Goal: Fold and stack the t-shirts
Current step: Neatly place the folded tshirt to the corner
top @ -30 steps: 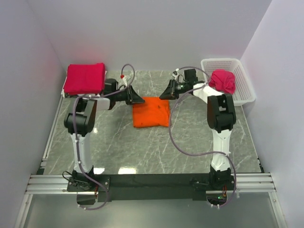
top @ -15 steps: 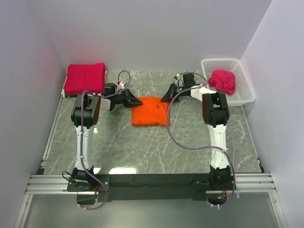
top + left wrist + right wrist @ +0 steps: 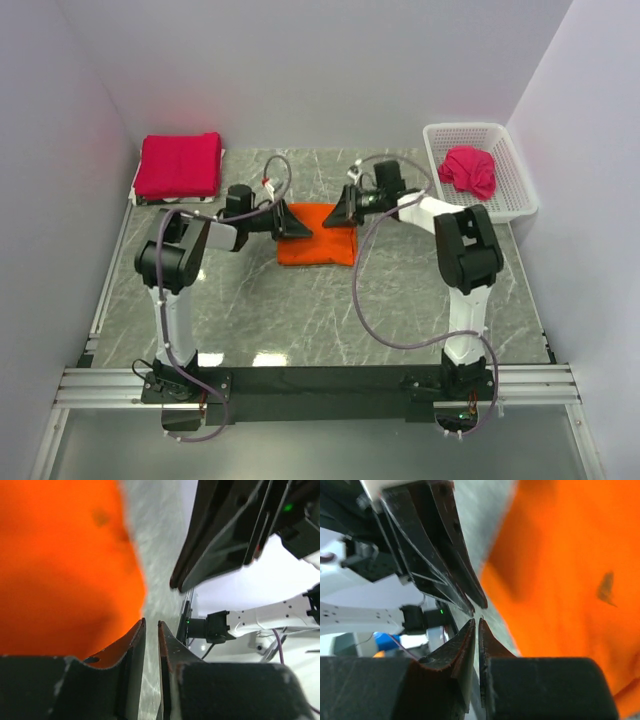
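Observation:
The bright orange t-shirt [image 3: 320,247] lies folded as a rectangle mid-table; it also shows in the left wrist view [image 3: 60,565] and the right wrist view [image 3: 570,570]. My left gripper [image 3: 303,233] [image 3: 151,622] is slightly open and empty, low over the shirt's middle. My right gripper [image 3: 333,220] [image 3: 476,620] is shut and empty above the shirt's middle, facing the left one, tips close but apart. A folded crimson-pink t-shirt [image 3: 180,165] lies at the back left. Another crimson-pink t-shirt [image 3: 468,171] lies crumpled in the basket.
The white lattice basket [image 3: 508,150] stands at the back right against the wall. Walls close in on the left, back and right. The grey marble table [image 3: 300,310] runs to the arm bases at the near edge.
Both grippers have moved inward toward each other and are now close together over the middle of the orange shirt. The shirt itself has barely shifted.

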